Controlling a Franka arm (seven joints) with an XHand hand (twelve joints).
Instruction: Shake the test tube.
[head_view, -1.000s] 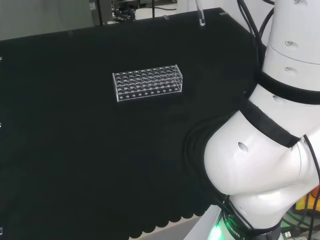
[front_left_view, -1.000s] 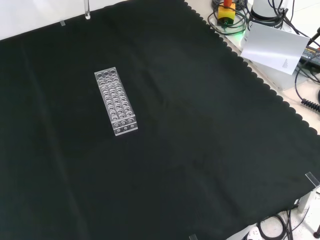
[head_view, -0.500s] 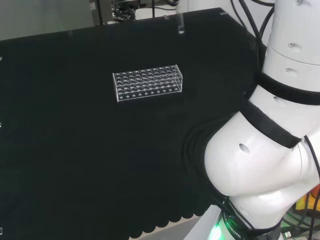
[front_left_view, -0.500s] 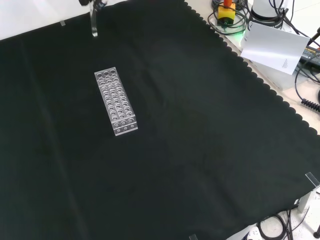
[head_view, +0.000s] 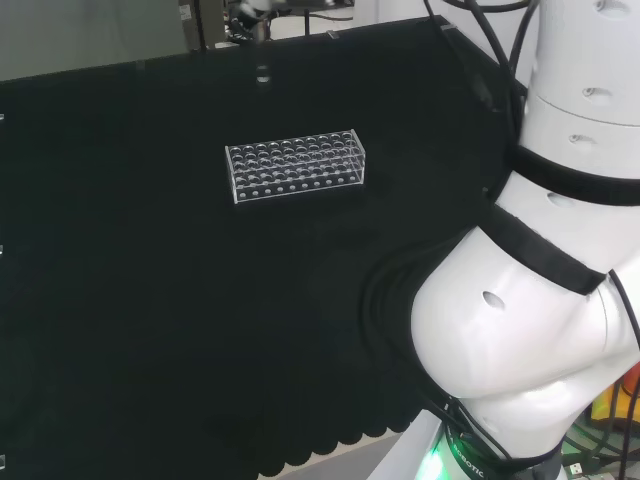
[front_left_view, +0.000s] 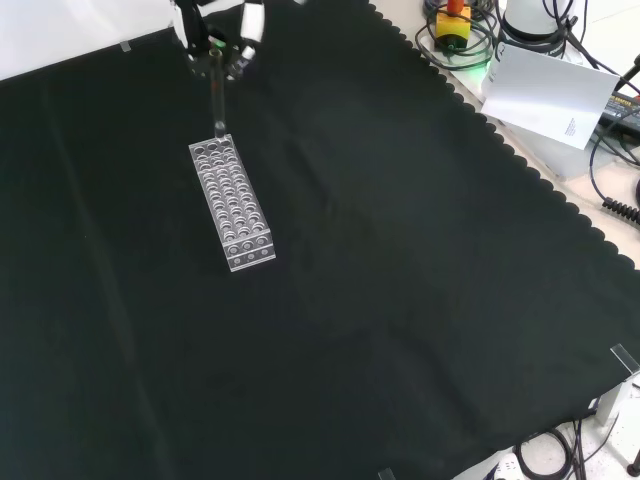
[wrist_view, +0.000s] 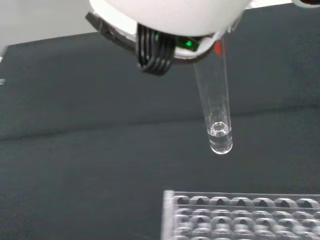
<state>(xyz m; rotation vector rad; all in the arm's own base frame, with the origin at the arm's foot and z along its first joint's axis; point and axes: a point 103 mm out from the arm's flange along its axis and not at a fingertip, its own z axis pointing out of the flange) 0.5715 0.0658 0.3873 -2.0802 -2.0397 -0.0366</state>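
Black cloth covers the bench; near its far edge in the front view, my hand pinches the test tube upright above the rack. I should shake gently, well clear of the rack.

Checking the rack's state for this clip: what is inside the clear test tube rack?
The test tube rack shows rows of open wells with no tube standing in them. The one test tube hangs above it, held by the hand. The wells' bottoms cannot be made out through the clear plastic.
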